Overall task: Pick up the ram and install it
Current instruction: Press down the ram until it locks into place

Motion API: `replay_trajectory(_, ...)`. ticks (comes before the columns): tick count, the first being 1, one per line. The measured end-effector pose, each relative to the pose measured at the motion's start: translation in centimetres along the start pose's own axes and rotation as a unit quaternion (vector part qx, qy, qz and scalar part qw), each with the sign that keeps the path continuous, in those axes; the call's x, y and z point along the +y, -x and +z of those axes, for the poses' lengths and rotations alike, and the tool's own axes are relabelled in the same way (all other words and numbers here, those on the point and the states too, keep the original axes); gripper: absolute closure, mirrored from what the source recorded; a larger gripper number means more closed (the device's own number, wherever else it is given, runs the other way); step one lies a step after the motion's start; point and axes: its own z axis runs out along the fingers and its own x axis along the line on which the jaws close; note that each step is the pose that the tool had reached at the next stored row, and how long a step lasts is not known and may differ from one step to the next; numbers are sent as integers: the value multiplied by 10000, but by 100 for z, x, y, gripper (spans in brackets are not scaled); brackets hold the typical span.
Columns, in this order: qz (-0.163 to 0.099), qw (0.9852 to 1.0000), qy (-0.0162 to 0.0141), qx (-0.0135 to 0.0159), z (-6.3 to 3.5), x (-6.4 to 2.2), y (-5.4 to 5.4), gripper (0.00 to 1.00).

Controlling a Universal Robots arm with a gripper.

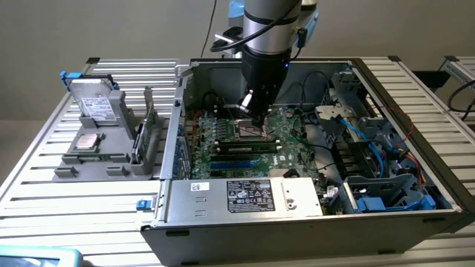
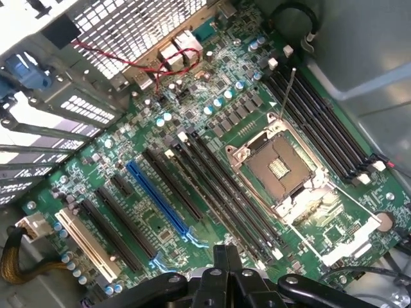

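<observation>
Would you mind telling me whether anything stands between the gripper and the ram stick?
Nothing visible does. The shut gripper hangs over the processor socket, and the ram lies right beside it on the board, with nothing between them.

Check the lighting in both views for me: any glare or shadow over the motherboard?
Exterior view: the slatted table glares bright at that view's left; inside the case it is dimmer, and the arm shades the motherboard around the gripper. Wrist view: the board is evenly lit with no strong glare; the perforated case wall washes out white.
</observation>
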Motion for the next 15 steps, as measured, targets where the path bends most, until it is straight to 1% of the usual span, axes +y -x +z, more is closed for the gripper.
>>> replay_trajectory(3, 213, 9998, -8, -4, -16, 0, 0, 89)
replay_trajectory(6, 405, 9992, -15, -7, -55, 1, 2, 89)
replay_trajectory(10, 599, 9982, -47, 16, -94, 1, 3, 89)
replay_trajectory(12, 734, 9973, -52, 14, -102, 1, 4, 89)
replay_trajectory(15, 955, 9954, -60, 11, -112, 2, 4, 89)
